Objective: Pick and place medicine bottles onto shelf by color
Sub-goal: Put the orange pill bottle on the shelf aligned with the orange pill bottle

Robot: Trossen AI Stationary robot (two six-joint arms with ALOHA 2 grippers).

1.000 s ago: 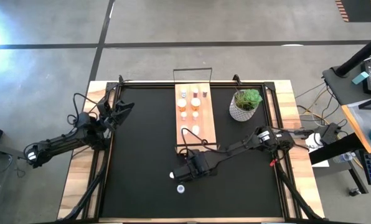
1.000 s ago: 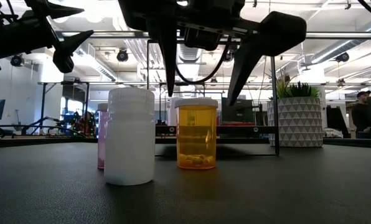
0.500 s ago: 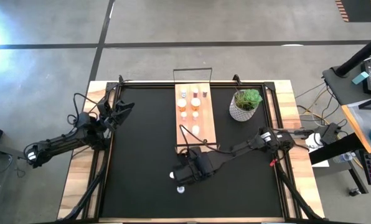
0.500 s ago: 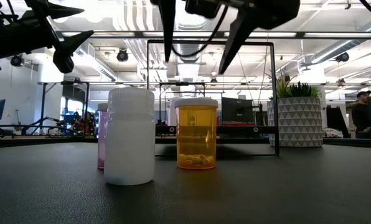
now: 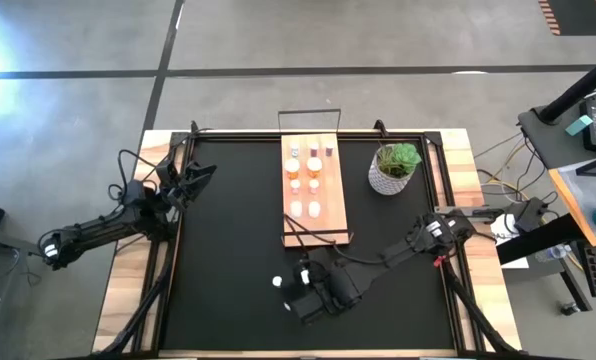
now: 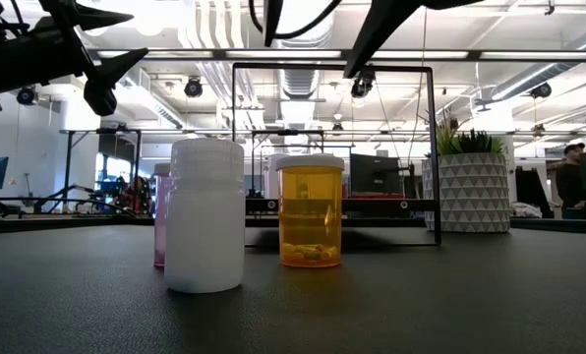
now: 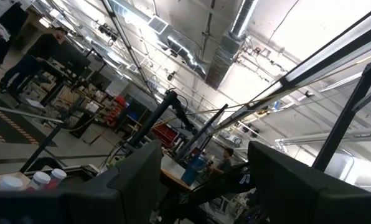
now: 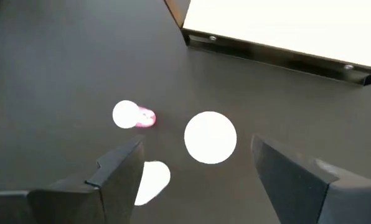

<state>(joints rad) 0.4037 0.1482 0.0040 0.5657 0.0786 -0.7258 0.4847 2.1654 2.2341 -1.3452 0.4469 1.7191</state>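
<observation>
The right gripper is hanging over the front part of the black mat, just in front of the shelf. Its two fingers are standing apart, and nothing is between them. In the right wrist view, a white bottle cap is showing in the gap below the fingers, but the fingers are not touching it. A pink bottle is standing a little farther off on the mat, and another pale cap is peeking out beside one finger.

In the low view, three bottles are standing upright on the mat: a white bottle in front, an orange bottle beside it with little pills at its bottom, and the pink bottle half hiding behind the white one. The right arm's dark fingers are pointing down from above, well over the orange bottle.

More medicine bottles are sitting in rows on the light wood shelf, in the middle of the far side of the table. A green plant in a white pot is standing to the right of the shelf.

The left gripper is waiting at the far left corner of the mat, lifted and well apart from the bottles. Its fingers are standing apart too, and it is holding nothing.
</observation>
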